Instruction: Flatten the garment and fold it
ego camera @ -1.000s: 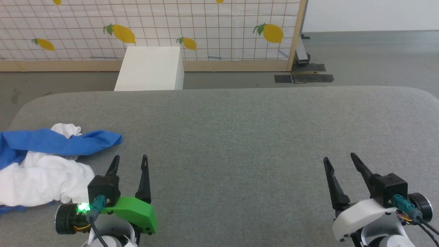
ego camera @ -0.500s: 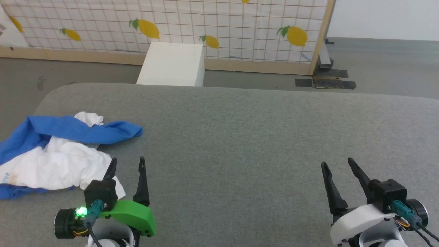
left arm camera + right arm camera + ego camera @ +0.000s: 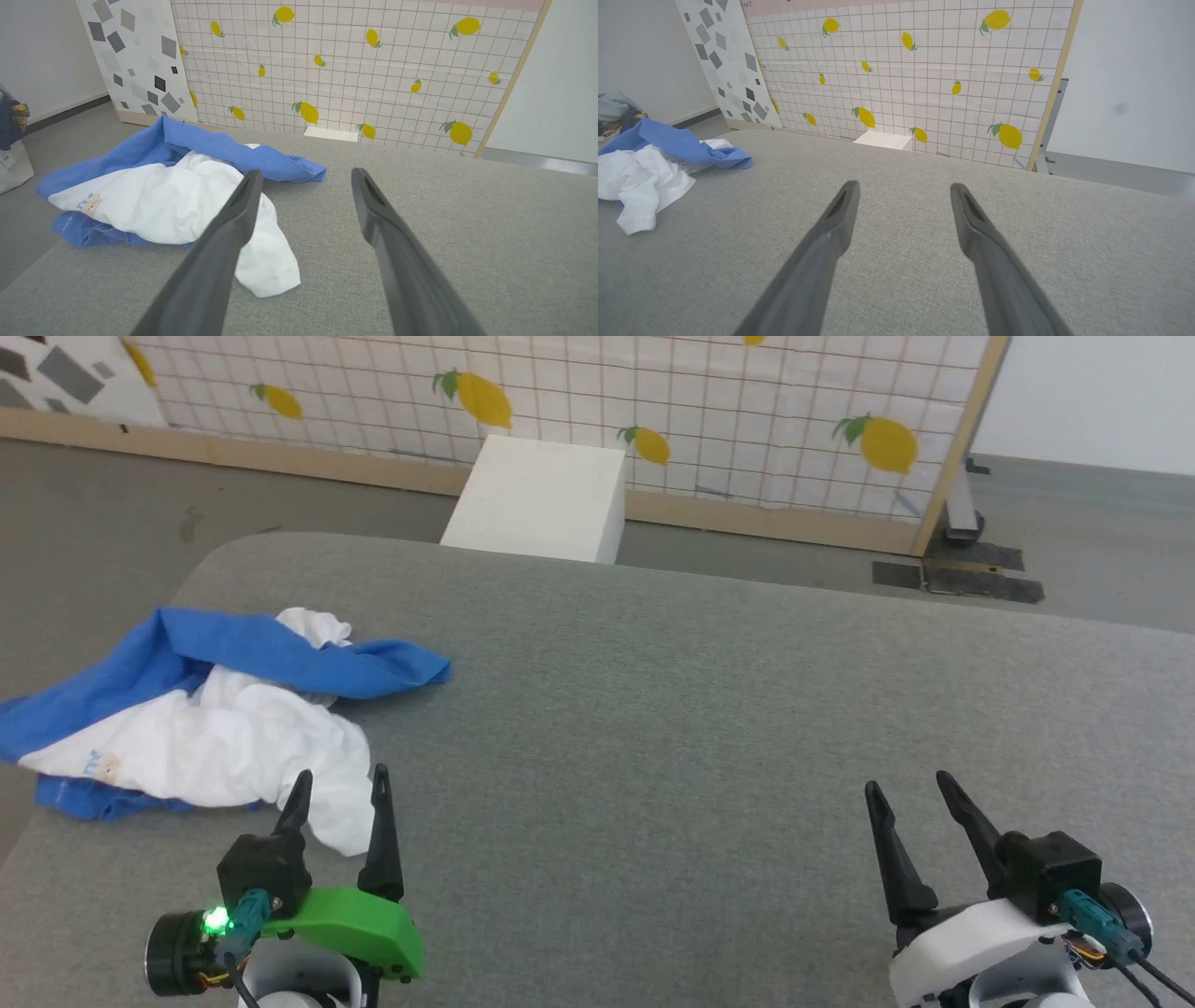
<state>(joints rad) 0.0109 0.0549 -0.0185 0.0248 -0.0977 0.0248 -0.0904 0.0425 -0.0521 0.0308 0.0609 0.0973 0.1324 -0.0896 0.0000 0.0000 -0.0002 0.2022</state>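
While garment (image 3: 233,756) lies crumpled on table (image 3: 653,709) (left end), left gripper (image 3: 341,773) splayed, empty, right gripper (image 3: 906,780) likewise.

The right gripper (image 3: 903,187), fingers spread apart, points across the grey padded surface (image 3: 1017,242); the crumpled blue-and-white T-shirt (image 3: 644,179) lies well to its left.

A grey fabric surface (image 3: 700,709) with rounded far corners spans the head view. Beyond its far edge, at 11 o'clock, a white box (image 3: 537,499) stands on the grey floor (image 3: 84,513) against a wood-framed grid panel (image 3: 579,392) printed with lemons. At 1 o'clock, dark plates (image 3: 962,581) lie at the panel's foot. At 10 o'clock stands a white board (image 3: 56,373) with grey shapes.
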